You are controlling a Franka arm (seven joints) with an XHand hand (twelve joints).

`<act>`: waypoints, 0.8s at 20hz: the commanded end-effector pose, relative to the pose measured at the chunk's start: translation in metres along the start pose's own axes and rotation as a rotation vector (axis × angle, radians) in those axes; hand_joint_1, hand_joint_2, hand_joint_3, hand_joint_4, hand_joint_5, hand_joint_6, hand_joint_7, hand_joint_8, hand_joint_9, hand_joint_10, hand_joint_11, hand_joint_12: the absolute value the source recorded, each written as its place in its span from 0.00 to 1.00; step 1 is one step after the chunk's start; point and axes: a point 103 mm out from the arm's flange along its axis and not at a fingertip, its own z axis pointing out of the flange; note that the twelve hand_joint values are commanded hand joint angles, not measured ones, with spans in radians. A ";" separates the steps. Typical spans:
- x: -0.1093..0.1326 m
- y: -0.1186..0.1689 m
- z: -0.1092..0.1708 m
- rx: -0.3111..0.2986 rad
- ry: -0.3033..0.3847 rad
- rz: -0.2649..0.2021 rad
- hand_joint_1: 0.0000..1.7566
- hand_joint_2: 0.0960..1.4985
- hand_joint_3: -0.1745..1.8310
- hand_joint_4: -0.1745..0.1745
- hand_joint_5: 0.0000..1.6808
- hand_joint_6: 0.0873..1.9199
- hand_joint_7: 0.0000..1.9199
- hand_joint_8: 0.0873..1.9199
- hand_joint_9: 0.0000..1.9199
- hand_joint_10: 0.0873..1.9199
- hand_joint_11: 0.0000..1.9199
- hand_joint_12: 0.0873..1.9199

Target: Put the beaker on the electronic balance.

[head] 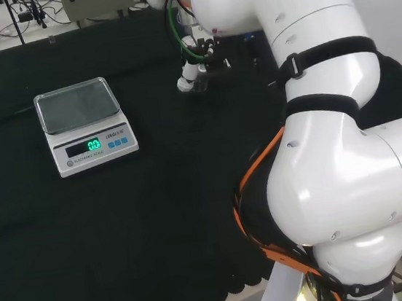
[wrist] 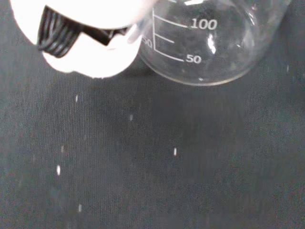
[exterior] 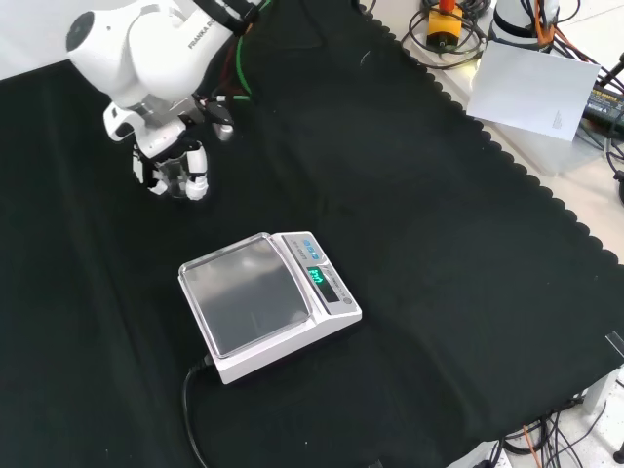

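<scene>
The clear glass beaker, with white graduation marks, stands low over the black cloth; it is faint in the head view and the front view. The hand hangs over it with fingers curled down on both sides of it. A white fingertip lies against the beaker's wall. In the head view the hand is at the far side of the cloth, right of the balance. The white electronic balance has a bare square pan and a lit green display; in the front view the balance lies nearer the camera than the hand.
The balance's black cable trails towards the cloth's front edge. The arm's white links take up the right of the head view. A white box and cables sit off the cloth at the front view's top right.
</scene>
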 end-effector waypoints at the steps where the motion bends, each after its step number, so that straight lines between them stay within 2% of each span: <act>1: 0.000 -0.025 -0.028 -0.239 0.044 -0.002 0.68 0.36 0.51 0.00 0.69 0.47 0.62 0.66 0.78 0.31 0.82 0.29; 6: 0.004 -0.030 -0.054 -0.270 0.030 -0.019 0.68 0.36 0.51 0.00 0.69 0.47 0.64 0.65 0.79 0.31 0.83 0.28; 10: 0.016 -0.038 -0.080 -0.299 0.020 -0.053 0.68 0.36 0.52 0.00 0.69 0.47 0.65 0.65 0.80 0.31 0.83 0.27; 16: 0.064 -0.052 -0.111 -0.314 -0.017 -0.154 0.68 0.36 0.52 0.00 0.70 0.47 0.65 0.65 0.80 0.30 0.83 0.27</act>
